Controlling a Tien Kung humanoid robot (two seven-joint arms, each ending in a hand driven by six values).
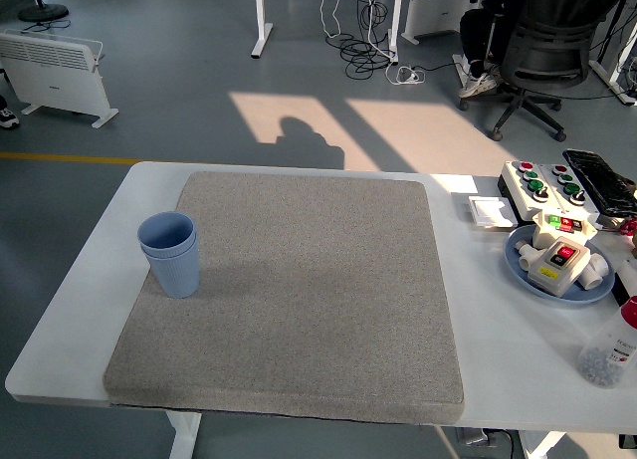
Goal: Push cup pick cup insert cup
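the inner cup point(165, 230) shows only its rim; the rest is hidden inside the outer blue cup point(173, 262). at four o'clock, a clear bottle point(609, 351) is cut off by the right edge, its contents too small to tell. a seated person point(485, 26) at one o'clock is cropped by the top edge and partly hidden behind the office chair point(552, 46).

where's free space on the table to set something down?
Most of the grey mat is bare, right of the blue cups standing at its left edge. The table's right side is crowded: blue plate, button box, bottle.
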